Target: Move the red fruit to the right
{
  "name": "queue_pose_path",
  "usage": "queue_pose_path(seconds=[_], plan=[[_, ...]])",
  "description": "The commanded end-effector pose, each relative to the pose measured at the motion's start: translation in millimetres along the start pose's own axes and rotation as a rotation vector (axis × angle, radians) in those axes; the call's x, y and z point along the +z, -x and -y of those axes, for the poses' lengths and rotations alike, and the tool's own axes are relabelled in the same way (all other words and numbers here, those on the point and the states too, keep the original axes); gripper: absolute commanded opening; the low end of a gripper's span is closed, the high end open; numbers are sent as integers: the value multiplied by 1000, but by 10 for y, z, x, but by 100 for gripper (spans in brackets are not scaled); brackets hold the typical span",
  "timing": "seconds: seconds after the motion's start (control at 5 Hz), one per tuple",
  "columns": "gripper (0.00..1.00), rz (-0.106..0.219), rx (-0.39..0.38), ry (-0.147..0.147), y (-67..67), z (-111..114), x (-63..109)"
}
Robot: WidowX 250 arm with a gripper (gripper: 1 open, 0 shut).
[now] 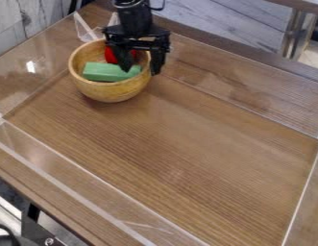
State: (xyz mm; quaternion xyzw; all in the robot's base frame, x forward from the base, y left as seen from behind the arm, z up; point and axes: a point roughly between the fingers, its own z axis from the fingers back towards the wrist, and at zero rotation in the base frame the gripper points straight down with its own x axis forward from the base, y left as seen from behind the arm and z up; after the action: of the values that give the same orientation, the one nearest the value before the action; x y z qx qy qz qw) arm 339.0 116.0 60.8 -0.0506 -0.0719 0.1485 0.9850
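Note:
The red fruit (117, 55) lies in the tan bowl (108, 88) at the back left of the table, beside a flat green block (108, 71). Only part of its red body shows past the gripper. My black gripper (133, 60) points straight down over the bowl's far right side, its jaws open on either side of the bowl's right rim. One fingertip (158, 65) hangs at the bowl's right rim, the other is inside the bowl. I cannot tell whether the fingers touch the fruit.
The wooden table (200, 135) is ringed by a low clear plastic wall (148, 227). A grey metal frame (296, 29) stands behind the table at the back right.

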Motion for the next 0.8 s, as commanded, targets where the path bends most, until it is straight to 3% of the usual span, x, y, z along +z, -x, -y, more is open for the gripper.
queue_pose_path(seconds=[0.0,0.4,0.6], plan=[[0,53,-38,-11,-240,-97,157],[0,46,-97,2,-177,-139,195],[0,80,-132,28,-133,-146,315]])
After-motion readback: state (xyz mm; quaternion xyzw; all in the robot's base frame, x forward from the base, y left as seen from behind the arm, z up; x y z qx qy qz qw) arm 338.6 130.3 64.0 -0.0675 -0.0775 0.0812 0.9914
